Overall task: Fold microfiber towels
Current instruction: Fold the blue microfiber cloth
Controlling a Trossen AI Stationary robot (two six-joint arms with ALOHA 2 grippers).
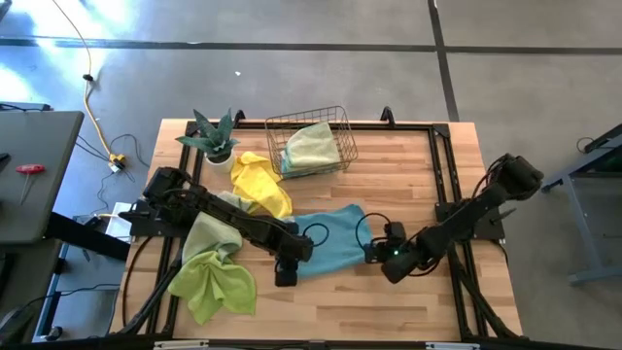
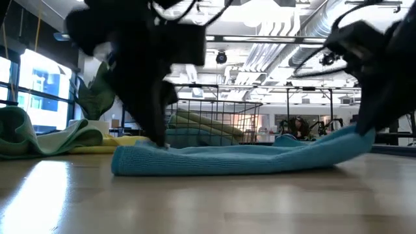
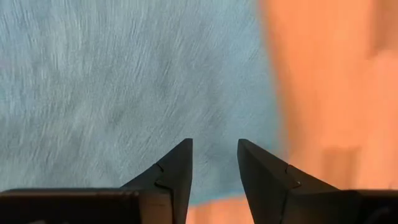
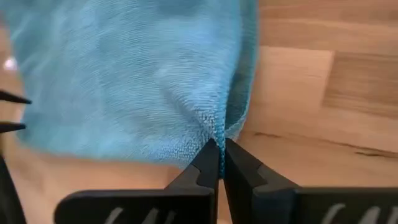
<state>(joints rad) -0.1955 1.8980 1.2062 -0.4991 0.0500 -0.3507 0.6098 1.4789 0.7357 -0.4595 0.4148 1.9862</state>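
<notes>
hidden: wire basket (image 2: 214, 120) partly behind blue towel (image 2: 247, 156) | blurred: left arm (image 2: 140, 58)

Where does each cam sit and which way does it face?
High: overhead, straight down on the wooden table; both dark arms show.
Low: table height, level across; arms drop in from above.
Left wrist: looks past the left tool, fingers apart, onto the light blue microfiber towel.
Right wrist: looks past the right tool, shut on that towel's edge.
Shared: all four show the blue towel; high and low also share the wire basket.
</notes>
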